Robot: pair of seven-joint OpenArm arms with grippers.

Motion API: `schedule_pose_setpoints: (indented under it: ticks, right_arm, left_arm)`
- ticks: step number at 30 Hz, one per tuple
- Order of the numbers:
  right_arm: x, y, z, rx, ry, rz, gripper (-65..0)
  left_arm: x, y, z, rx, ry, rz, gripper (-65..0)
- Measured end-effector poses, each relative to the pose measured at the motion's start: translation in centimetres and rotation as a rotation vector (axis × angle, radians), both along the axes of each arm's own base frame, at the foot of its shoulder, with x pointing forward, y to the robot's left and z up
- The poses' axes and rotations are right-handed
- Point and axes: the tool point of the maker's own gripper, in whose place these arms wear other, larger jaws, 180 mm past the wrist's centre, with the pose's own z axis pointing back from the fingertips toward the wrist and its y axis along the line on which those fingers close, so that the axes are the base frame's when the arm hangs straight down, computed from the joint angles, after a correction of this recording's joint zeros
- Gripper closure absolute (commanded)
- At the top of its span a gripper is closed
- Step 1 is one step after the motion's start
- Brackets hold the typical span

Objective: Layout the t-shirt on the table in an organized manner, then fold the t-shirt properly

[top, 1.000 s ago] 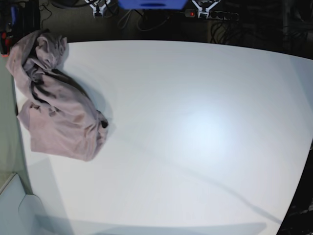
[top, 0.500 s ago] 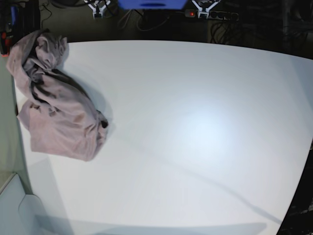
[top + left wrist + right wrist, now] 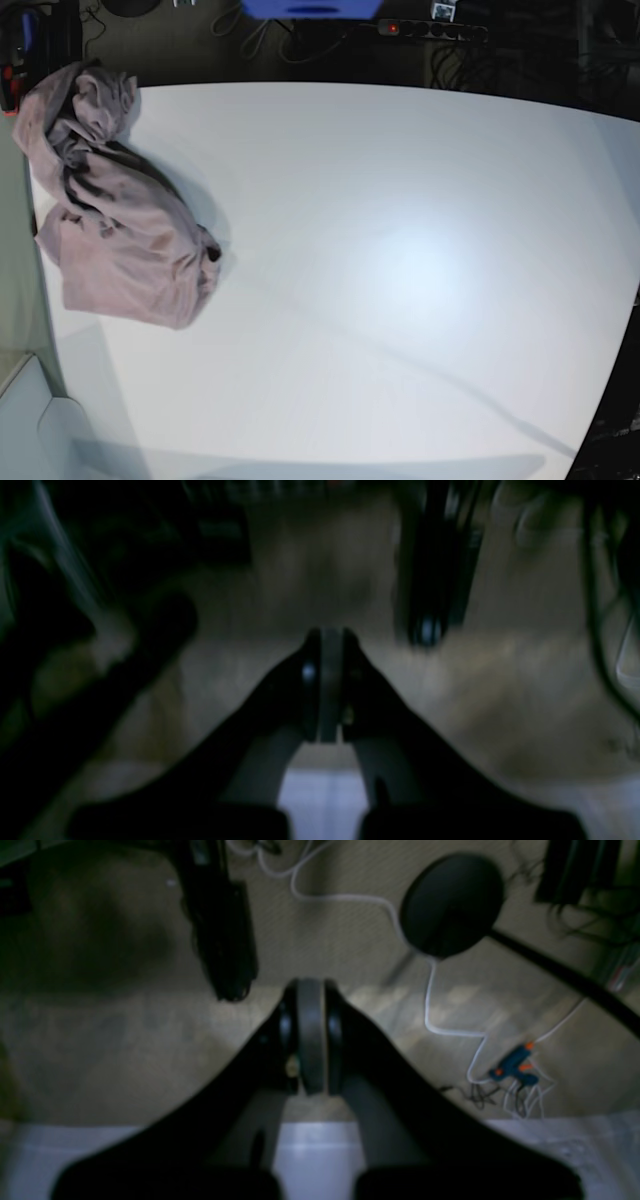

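The t-shirt [image 3: 118, 205] lies crumpled in a heap at the far left edge of the white bench [image 3: 400, 260], untouched. My left gripper [image 3: 324, 690] and right gripper [image 3: 310, 1037] are both closed on nothing, held past the bench edge above the floor.

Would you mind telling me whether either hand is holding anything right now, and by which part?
Nothing is held: the left hand and right hand are shut empty, and the t-shirt lies crumpled, untouched.

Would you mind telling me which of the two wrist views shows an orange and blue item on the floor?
The right wrist view: a small orange and blue item lies amid white cable; the left shows none.
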Motion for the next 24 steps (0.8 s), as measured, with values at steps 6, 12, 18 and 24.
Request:
schedule_pose_setpoints:
  ticks: [6,12,18,24]
  right_arm:
    - [1.9,-0.4,4.9,-0.009,-0.160,0.043,0.0]
    - [4.0,-1.9,11.7,-0.052,-0.308,0.053,0.0]
    - [6.7,-2.2,17.9,-0.075,-0.442,0.086,0.0]
    - [10.9,-1.6,24.4,-0.081,-0.613,0.133,0.0]
  left_arm:
    - [1.5,-0.6,5.2,-0.024,-0.145,-0.042,0.0]
    - [5.8,-2.0,11.7,-0.065,-0.348,-0.089,0.0]
    - [7.0,-3.3,17.8,-0.097,-0.452,-0.110,0.0]
    - [10.0,-4.3,23.6,-0.164,-0.597,-0.085,0.0]
